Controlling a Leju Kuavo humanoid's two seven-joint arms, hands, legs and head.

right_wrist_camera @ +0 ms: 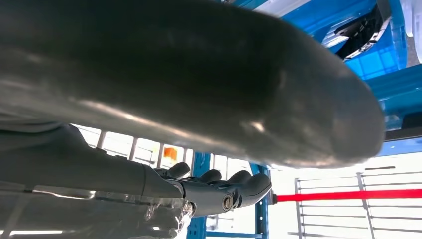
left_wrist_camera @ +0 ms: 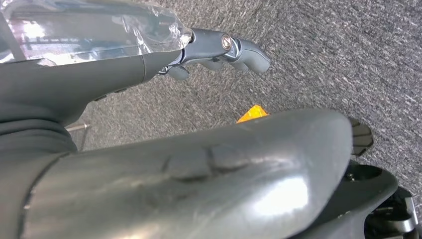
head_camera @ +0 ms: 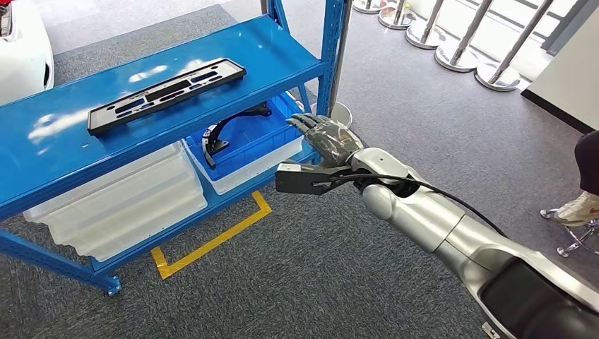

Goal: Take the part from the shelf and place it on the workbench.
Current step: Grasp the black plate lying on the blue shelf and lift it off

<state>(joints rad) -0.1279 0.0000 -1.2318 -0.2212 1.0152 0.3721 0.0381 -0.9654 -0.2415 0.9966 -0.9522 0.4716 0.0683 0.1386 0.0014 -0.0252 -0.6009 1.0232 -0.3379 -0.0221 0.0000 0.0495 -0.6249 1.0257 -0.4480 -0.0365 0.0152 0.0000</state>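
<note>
A curved black part (head_camera: 229,134) lies in a blue bin (head_camera: 261,145) on the lower level of the blue shelf (head_camera: 42,152). A long flat black panel (head_camera: 166,95) with slots lies on the top level. My right hand (head_camera: 326,135) is stretched out at the bin's right end, just beside the shelf post (head_camera: 330,42). Its fingers are straight and apart, and it holds nothing. In the right wrist view the fingers (right_wrist_camera: 224,186) reach forward, with the black part (right_wrist_camera: 361,30) and bin beyond the thumb. My left hand (left_wrist_camera: 99,74) hangs over grey carpet, its fingers (left_wrist_camera: 219,47) holding nothing.
Clear plastic bins (head_camera: 120,198) fill the lower shelf left of the blue bin. Yellow tape (head_camera: 212,244) marks the carpet by the shelf. Stanchion bases (head_camera: 459,53) stand at the back right. A person's shoe (head_camera: 579,208) and a chair base are at the right edge.
</note>
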